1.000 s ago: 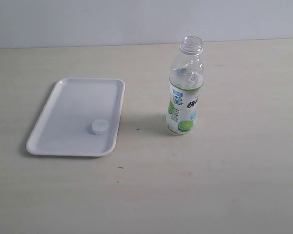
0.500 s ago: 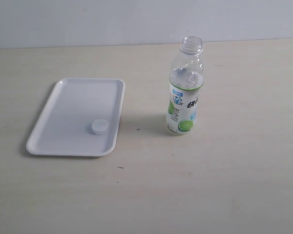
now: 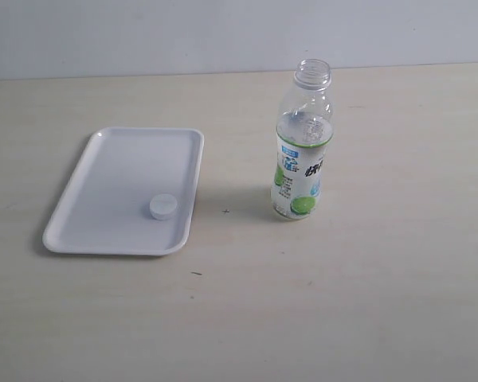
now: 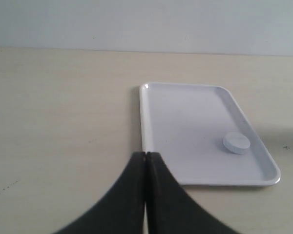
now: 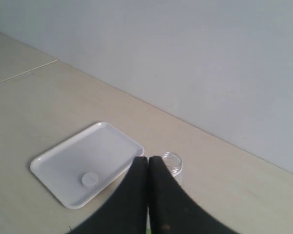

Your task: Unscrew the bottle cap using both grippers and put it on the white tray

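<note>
The white tray (image 3: 119, 191) lies flat on the left of the table, and the small white bottle cap (image 3: 162, 206) rests on it near its front right corner. The clear bottle (image 3: 301, 147) with the lime label stands upright to the right of the tray, its neck uncapped. Neither arm shows in the exterior view. In the left wrist view the left gripper (image 4: 146, 155) is shut and empty, away from the tray (image 4: 185, 122) and cap (image 4: 236, 143). In the right wrist view the right gripper (image 5: 147, 159) is shut and empty, high above the bottle's mouth (image 5: 172, 162), tray (image 5: 68, 168) and cap (image 5: 90, 180).
The pale wooden table (image 3: 366, 286) runs back to a light grey wall (image 3: 143, 32). A few small dark specks mark the table in front of the tray and bottle.
</note>
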`<state>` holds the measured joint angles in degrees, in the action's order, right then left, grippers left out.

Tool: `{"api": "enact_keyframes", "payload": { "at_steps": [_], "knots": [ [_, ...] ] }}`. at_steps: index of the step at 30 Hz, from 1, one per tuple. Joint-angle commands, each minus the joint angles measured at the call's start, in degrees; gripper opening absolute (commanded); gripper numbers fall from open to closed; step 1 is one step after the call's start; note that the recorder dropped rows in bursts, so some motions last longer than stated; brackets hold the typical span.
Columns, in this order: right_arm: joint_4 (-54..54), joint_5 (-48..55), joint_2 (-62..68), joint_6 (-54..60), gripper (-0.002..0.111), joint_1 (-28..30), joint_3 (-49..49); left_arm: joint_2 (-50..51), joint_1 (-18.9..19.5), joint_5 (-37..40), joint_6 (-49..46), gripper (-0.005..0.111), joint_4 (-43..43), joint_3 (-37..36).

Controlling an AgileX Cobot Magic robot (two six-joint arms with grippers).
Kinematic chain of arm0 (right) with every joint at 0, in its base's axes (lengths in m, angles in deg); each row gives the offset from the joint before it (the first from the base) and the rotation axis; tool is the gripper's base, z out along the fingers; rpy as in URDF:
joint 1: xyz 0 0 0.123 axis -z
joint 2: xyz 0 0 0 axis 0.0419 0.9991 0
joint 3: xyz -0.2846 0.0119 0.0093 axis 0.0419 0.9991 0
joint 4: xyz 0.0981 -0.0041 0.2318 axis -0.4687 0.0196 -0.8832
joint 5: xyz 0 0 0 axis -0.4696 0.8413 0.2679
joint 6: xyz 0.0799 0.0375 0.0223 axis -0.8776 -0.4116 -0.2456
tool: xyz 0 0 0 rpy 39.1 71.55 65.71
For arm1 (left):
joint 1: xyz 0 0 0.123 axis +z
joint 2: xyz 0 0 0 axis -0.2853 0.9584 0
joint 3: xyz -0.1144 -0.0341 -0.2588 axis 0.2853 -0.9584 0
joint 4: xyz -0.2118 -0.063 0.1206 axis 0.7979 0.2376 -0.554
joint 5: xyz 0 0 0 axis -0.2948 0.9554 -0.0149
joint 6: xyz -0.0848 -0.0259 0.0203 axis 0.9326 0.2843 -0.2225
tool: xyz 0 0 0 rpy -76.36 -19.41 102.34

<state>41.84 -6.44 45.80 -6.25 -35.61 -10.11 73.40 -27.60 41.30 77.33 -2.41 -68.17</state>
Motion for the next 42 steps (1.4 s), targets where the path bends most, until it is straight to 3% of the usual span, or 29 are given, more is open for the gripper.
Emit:
{"api": "enact_keyframes", "payload": {
  "at_steps": [1, 9, 16, 19, 25, 30, 36, 42],
  "knots": [
    [0.1, -0.6, -0.1, -0.1, 0.0, 0.3, 0.2, -0.4, -0.4, -0.2, -0.3, 0.0, 0.4, -0.2],
    [2.3, 5.3, 0.6, 2.1, 0.0, 0.3, 0.9, -0.4, -0.4, -0.2, -0.3, 0.0, 0.4, -0.2],
    [4.3, -8.7, 1.1, 1.7, 0.0, 0.9, 15.7, -0.4, -0.4, -0.2, -0.3, 0.0, 0.4, -0.2],
    [1.4, -18.2, -2.2, 1.7, 0.0, 5.9, 25.2, -0.4, -0.4, -0.2, -0.3, 0.0, 0.4, -0.2],
    [-2.7, -33.0, -14.3, 1.3, 0.0, 21.5, 43.0, -0.4, -0.4, -0.2, -0.3, 0.0, 0.4, -0.2],
    [-3.7, -37.2, -23.4, 1.4, 0.0, 30.7, 51.7, -0.4, -0.4, -0.2, -0.3, 0.0, 0.4, -0.2],
    [-3.7, -37.2, -29.7, 2.1, 0.0, 36.4, 58.9, -0.4, -0.4, -0.2, -0.3, 0.0, 0.4, -0.2],
    [-3.4, -36.5, -35.8, 2.4, 0.0, 38.0, 61.2, -0.4, -0.4, -0.2, -0.3, 0.0, 0.4, -0.2]
  ]
}}
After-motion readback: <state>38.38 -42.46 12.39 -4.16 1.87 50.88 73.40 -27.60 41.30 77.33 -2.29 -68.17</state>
